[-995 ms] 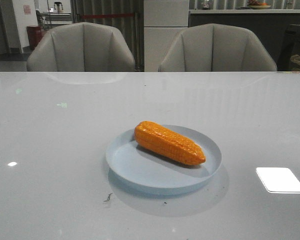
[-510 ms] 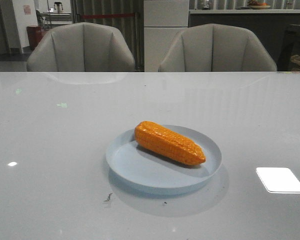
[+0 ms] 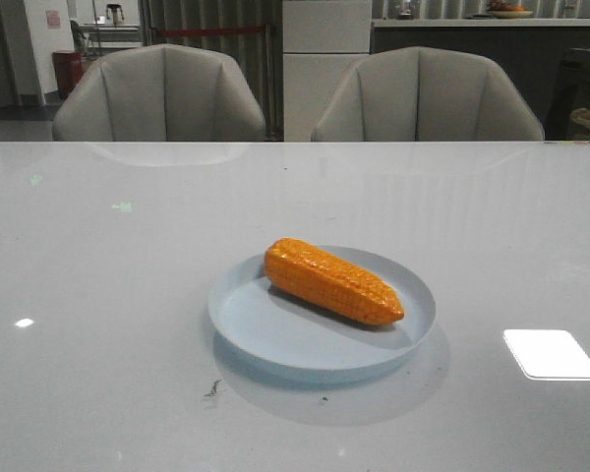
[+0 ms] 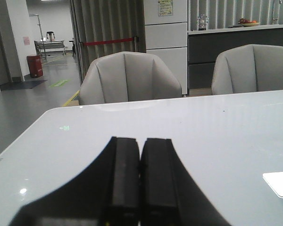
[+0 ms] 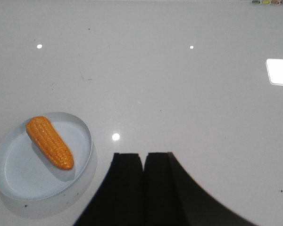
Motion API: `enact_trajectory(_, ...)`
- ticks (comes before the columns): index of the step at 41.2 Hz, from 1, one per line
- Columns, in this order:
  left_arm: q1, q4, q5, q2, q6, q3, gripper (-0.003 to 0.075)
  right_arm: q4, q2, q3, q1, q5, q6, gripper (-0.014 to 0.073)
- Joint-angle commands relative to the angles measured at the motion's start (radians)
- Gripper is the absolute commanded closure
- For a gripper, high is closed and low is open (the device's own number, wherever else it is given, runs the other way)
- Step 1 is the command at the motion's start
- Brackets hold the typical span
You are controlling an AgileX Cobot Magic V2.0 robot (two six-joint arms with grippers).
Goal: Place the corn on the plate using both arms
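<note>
— Nothing has moved since the earlier frames, I think? The corn (image 3: 333, 281) lies the same way on the plate (image 3: 265, 339).

— Yes, it is the same. The corn rests inside the plate, diagonal, its thick end toward the far edge of the desk (image 3: 98, 374) and its tapered end toward the right edge. The plate stands near the middle of the desk, a little toward the near edge.

— And the arms?

— In the front view no arm is seen. The left gripper (image 4: 140, 183) has its jaws pressed together with nothing between them, and it looks out over the desk toward the chairs (image 4: 132, 77). The right gripper (image 5: 144, 188) also has its jaws closed and empty, and it hangs well apart from the plate.

— So which step is this?

— I judge the placing is finished and both arms are pulled back. The next move calls for almost nothing: only to hold the arms away and not disturb the plate.
</note>
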Motion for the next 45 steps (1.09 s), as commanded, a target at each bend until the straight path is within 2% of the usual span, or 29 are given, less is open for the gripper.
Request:
enact_trajectory(1,0.003,-0.009,-0.08,-0.017,-0.007,0.039,0.0627,-0.003,-0.011,-0.027,-0.007,-0.099,-0.002,0.0554)
enact_trajectory(11,0.003,-0.009,-0.08,-0.017,-0.007,0.039,0.0627,0.028,-0.041,-0.024,-0.007,-0.139,-0.002,0.0554)
enact_trajectory(18,0.003,-0.009,-0.08,-0.017,-0.007,0.039,0.0627,-0.033,-0.101,0.025,-0.007,-0.242,0.022,0.0556)
enact_trajectory(25,0.003,-0.009,-0.08,-0.017,-0.007,0.039,0.0627,-0.081,-0.211,0.177,-0.007,-0.428,0.144,0.0556)
enact_trajectory(30,0.003,-0.009,-0.08,-0.017,-0.007,0.039,0.0627,-0.086,-0.297,0.308,-0.007,-0.528,0.155,0.0556)
enact_trajectory(39,0.003,-0.009,-0.08,-0.017,-0.007,0.039,0.0627,-0.245,-0.427,0.542,-0.007,-0.626,0.155,0.0556)
enact_trajectory(45,0.003,-0.009,-0.08,-0.017,-0.007,0.039,0.0627,-0.251,-0.527,0.676,-0.006,-0.641,0.155,0.0556)
